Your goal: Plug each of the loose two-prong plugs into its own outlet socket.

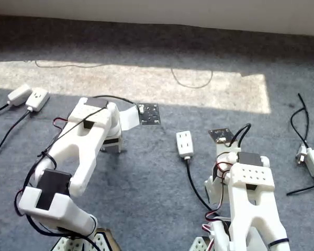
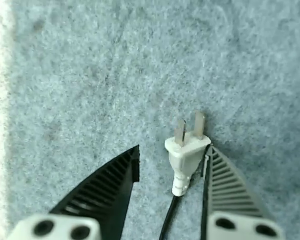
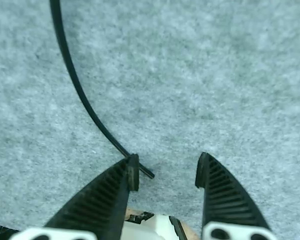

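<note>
My left gripper (image 2: 171,154) sits low over the carpet (image 2: 90,65), jaws spread wide and nothing gripped. The plug (image 2: 186,150) lies flat between them, loose, with its two prongs pointing away from me. Its white body is pressed right up against one finger (image 2: 225,185) and sits clear of the other. Its lead (image 2: 167,220) runs back under my wrist.

My right gripper (image 3: 168,162) is released too, jaws apart and holding nothing, also low over the carpet. A black cord (image 3: 77,85) crosses the carpet and ends right at the tip of one finger (image 3: 115,190). It looks like it's touching, but honestly I can't tell.

From the high view, the socket (image 1: 184,143) lies face up on the carpet between my two arms, nearer the right arm (image 1: 251,198). The socket cord (image 1: 191,180) trails off toward that arm's base. The left arm (image 1: 86,146) is bent down to the left of the socket.

Far left there's a white pair (image 1: 29,97) of blocks side by side with dark cords, and another white block (image 1: 310,159) at the right edge. A sunlit band (image 1: 146,81) lies across the carpet beyond the arms.
</note>
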`<action>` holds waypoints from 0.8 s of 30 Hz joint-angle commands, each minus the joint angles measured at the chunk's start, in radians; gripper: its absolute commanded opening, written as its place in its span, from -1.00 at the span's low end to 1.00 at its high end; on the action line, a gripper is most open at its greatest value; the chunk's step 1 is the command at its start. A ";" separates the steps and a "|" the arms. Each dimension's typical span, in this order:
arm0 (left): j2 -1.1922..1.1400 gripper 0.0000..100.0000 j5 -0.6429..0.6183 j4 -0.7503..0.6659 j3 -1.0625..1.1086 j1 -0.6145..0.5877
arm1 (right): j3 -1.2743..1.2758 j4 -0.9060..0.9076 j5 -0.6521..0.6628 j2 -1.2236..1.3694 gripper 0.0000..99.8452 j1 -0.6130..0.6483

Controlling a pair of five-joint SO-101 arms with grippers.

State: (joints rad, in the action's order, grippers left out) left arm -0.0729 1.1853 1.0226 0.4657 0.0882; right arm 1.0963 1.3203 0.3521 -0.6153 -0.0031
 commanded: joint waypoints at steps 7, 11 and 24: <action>-0.082 -0.61 -0.003 -0.038 -0.038 0.008 | -0.002 -0.008 0.000 -0.012 -0.62 -0.010; -0.085 -0.61 -0.003 -0.037 -0.038 0.008 | -0.002 -0.008 0.000 -0.012 -0.62 -0.010; -0.076 -0.98 -0.003 0.008 -0.039 -0.018 | -0.002 -0.008 0.000 -0.012 -0.62 -0.010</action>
State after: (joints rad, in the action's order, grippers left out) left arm -0.1588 1.1838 1.0073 0.4534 0.0944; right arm 1.0963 1.3203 0.3521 -0.6153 -0.0031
